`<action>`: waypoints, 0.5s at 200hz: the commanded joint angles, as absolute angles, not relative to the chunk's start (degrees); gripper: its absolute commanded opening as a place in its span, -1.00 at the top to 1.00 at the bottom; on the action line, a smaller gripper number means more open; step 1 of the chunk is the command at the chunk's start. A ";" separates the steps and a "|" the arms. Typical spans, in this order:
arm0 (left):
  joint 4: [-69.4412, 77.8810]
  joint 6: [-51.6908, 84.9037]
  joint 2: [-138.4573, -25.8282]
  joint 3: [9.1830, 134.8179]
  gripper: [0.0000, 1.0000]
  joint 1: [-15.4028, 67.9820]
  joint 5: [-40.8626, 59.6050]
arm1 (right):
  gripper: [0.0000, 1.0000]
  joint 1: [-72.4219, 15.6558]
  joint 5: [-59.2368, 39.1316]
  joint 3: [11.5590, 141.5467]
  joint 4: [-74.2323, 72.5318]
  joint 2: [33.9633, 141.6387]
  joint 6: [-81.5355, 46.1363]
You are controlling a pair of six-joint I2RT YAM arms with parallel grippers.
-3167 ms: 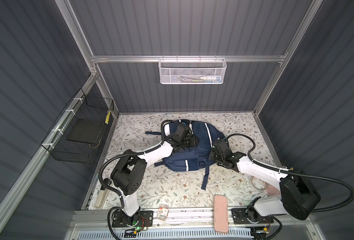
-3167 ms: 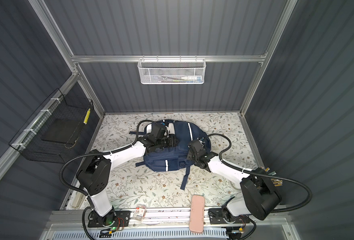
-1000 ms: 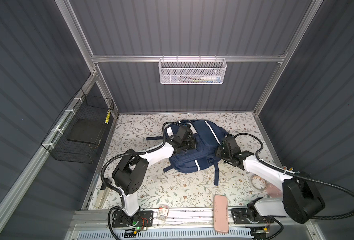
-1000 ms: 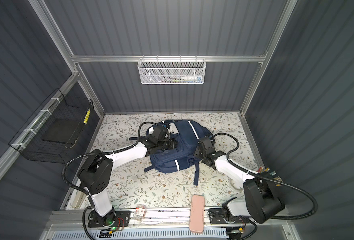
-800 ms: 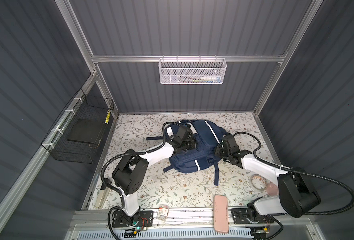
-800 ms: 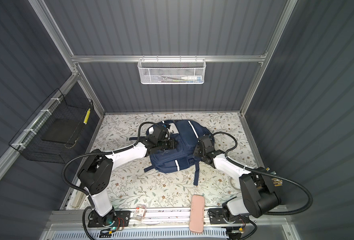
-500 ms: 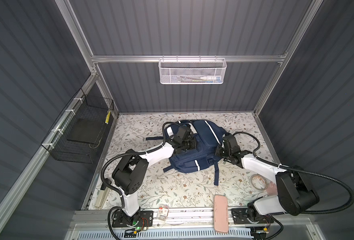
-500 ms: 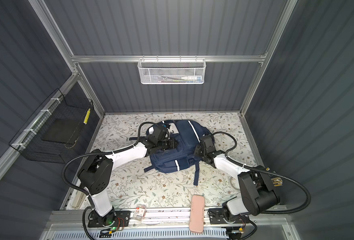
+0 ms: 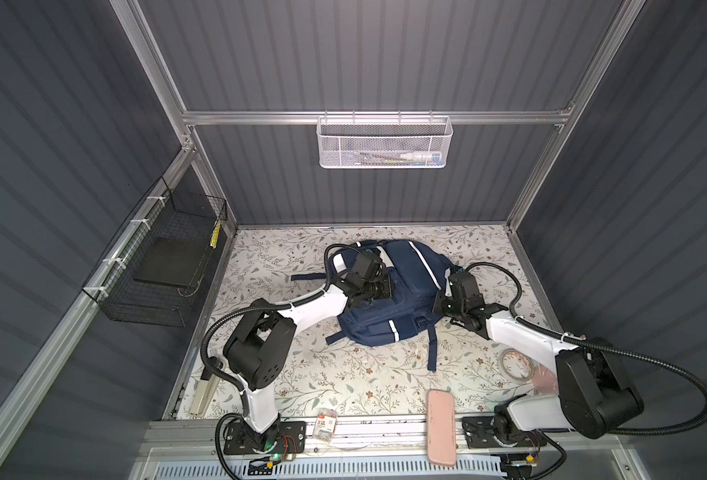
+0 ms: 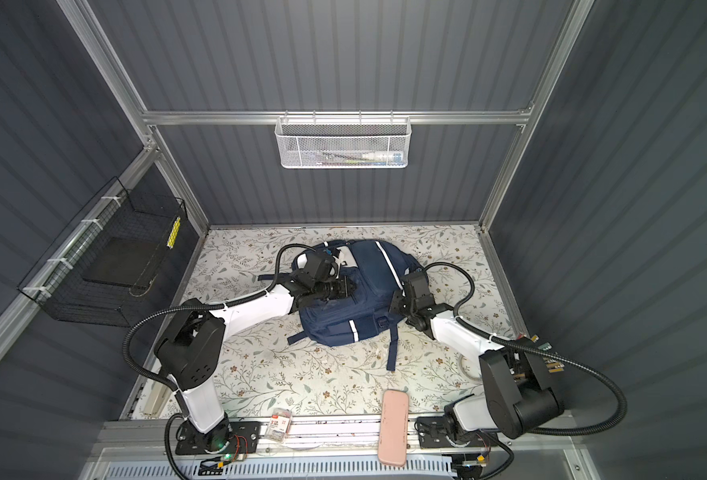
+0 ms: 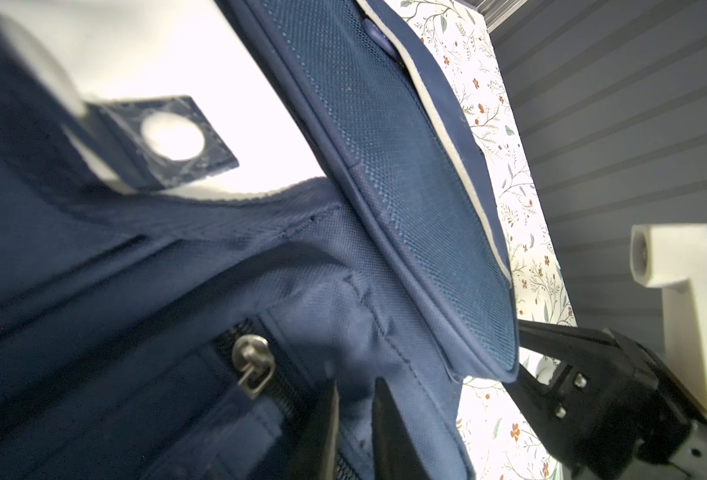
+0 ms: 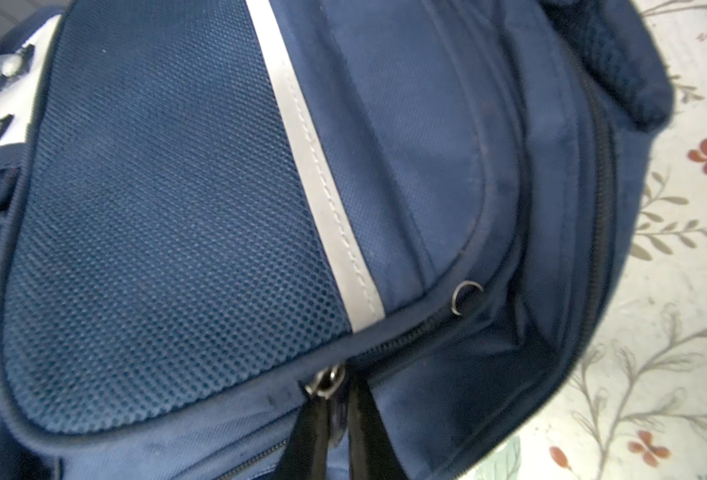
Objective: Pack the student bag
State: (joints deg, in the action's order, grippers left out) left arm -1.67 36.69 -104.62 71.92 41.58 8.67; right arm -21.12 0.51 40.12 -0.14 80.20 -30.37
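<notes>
arms (image 9: 314, 309): white links, black joints | cables (image 9: 204, 347): black corrugated | left hand (image 11: 353, 399): black fingers (image 11: 391, 432)

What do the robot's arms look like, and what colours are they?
Both look alike. The left arm and right arm have smooth white tubes joined by chunky black joints. Bendy, ribbed black cables loop along them. At the tips are thin, flat black fingers.

student bag (image 9: 410, 291): navy, white stripes | table (image 9: 343, 374): floral | case (image 9: 441, 428): pink
</notes>
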 commanded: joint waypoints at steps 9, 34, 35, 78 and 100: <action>-3.96 37.50 -101.83 72.01 0.64 42.25 10.53 | 1.00 -21.07 1.64 41.17 3.54 78.81 -28.22; -3.03 38.69 -98.83 73.80 0.44 45.01 9.39 | 1.00 -21.05 0.43 41.85 6.68 77.46 -26.19; -2.97 38.77 -98.72 73.86 0.42 45.18 9.31 | 1.00 -21.07 0.22 41.84 6.68 77.40 -26.10; 15.06 53.52 -101.28 66.04 -0.12 47.37 9.57 | 1.00 -21.18 -2.00 39.50 4.91 76.08 -25.31; 17.80 55.35 -105.62 66.58 -0.16 47.70 8.32 | 1.00 -21.98 -4.64 38.79 3.38 75.34 -25.48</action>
